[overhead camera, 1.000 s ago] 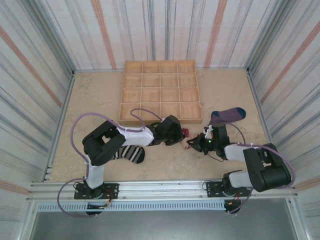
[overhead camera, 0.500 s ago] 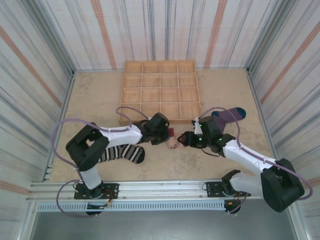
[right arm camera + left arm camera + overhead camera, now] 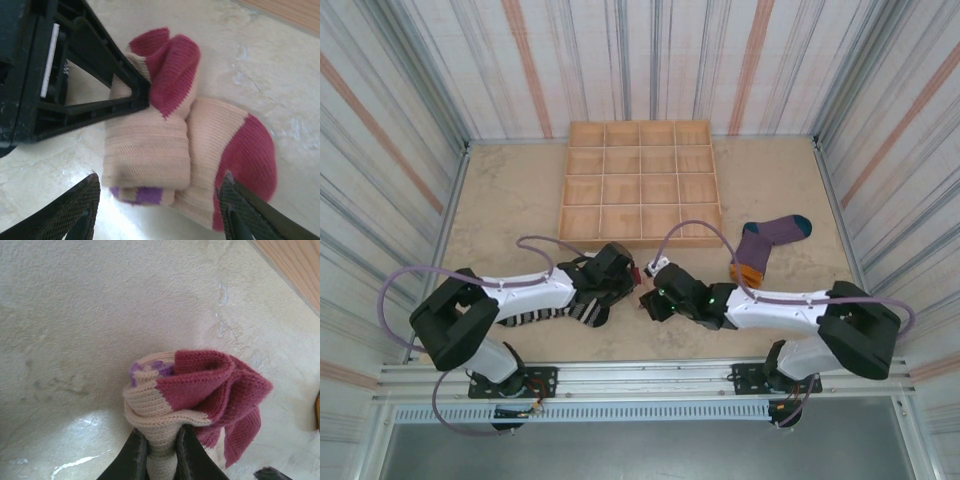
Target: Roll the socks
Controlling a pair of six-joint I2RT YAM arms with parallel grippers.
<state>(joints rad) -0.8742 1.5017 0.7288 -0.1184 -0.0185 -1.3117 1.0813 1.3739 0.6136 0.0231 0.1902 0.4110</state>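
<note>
The tan sock with dark red toe [image 3: 200,390] is bunched into a small roll on the table, with a bit of purple trim showing. My left gripper [image 3: 160,452] is shut on its tan end, also seen from above [image 3: 623,278]. My right gripper [image 3: 160,200] is open and straddles the roll [image 3: 150,150], one finger [image 3: 75,212] on each side, apart from the fabric. The black-and-white striped sock [image 3: 555,312] lies flat under my left arm. The purple sock with orange and teal ends [image 3: 765,240] lies flat at the right.
A wooden tray [image 3: 640,238] divided into several compartments stands just behind the grippers. The left gripper's black body [image 3: 60,75] sits close against the roll in the right wrist view. Striped walls enclose the table.
Both grippers have moved left and toward the near edge with the tan sock. The left gripper now sits by the striped sock's end, and the right arm reaches further left.
</note>
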